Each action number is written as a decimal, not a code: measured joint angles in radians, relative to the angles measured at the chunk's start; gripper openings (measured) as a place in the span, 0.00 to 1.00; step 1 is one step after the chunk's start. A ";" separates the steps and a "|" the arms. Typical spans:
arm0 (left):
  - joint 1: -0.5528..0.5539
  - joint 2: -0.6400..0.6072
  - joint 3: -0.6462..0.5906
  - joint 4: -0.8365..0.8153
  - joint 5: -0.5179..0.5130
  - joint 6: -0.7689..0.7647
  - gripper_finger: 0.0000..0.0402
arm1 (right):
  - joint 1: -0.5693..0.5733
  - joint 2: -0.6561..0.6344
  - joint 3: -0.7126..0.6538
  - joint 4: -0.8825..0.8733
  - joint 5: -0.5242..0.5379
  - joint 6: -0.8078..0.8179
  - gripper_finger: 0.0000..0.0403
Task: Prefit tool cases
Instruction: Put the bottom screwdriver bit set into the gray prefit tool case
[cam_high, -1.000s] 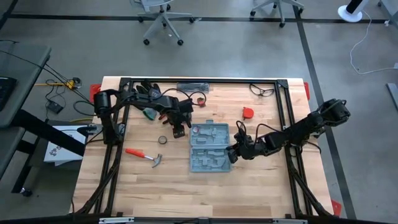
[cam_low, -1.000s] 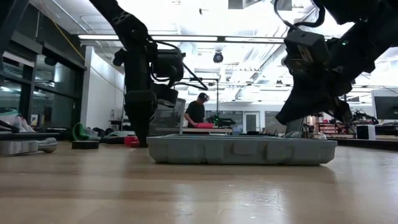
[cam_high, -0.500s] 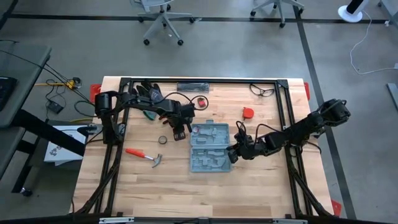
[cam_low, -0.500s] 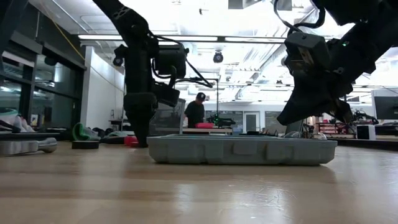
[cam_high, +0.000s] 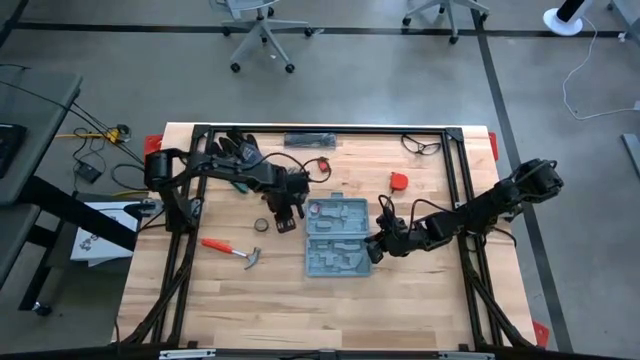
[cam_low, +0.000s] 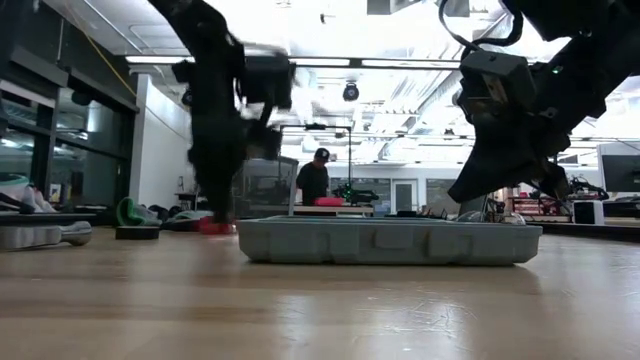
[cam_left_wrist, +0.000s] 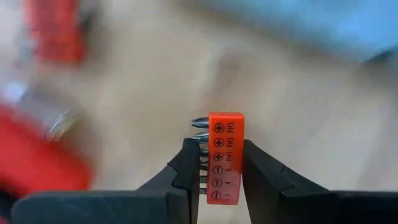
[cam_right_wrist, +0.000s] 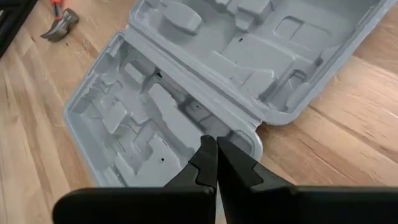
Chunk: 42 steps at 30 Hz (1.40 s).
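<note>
A: What is closest to us on the table (cam_high: 200, 300)?

B: A hammer (cam_high: 232, 249) with a red handle. It lies near the left side, a bit nearer than the other things.

A: And the big grey box?

B: That is the tool case (cam_high: 335, 237). It sits in the middle of the table, lying open and flat. It is blue-grey plastic with round corners. Both halves face up, one nearer and one farther, joined at the fold.

A: Is anything in it?

B: Each half has hollow shapes (cam_right_wrist: 149, 124) pressed into it, made to fit tools. The hollows you can see up close have nothing in them. At the far left corner of the far half there is something small, but I cannot tell what it is.

A: What is the right gripper (cam_right_wrist: 216, 144) doing?

B: Its two fingers are pressed together with nothing between them. It sits at the right edge of the case, by the fold.

A: And the left gripper (cam_left_wrist: 217, 163)?

B: It is just left of the far half of the case. Its fingers squeeze a little orange bit holder (cam_left_wrist: 224, 155) with silver tips in it.

A: What else is there?

B: A small round ring (cam_high: 261, 226) lies beside that gripper. Farther off are a small red thing (cam_high: 399, 181) and a pair of glasses (cam_high: 422, 146) by the far edge.
</note>
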 joint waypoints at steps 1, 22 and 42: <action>-0.018 -0.013 0.004 0.026 0.005 -0.020 0.19 | 0.000 0.000 0.000 0.000 0.000 0.000 0.00; -0.341 0.027 0.007 0.562 -0.090 -0.243 0.19 | 0.000 0.000 0.000 -0.002 0.043 -0.003 0.00; -0.394 0.092 0.010 0.746 -0.096 -0.259 0.19 | 0.000 0.000 0.000 -0.004 0.060 -0.006 0.00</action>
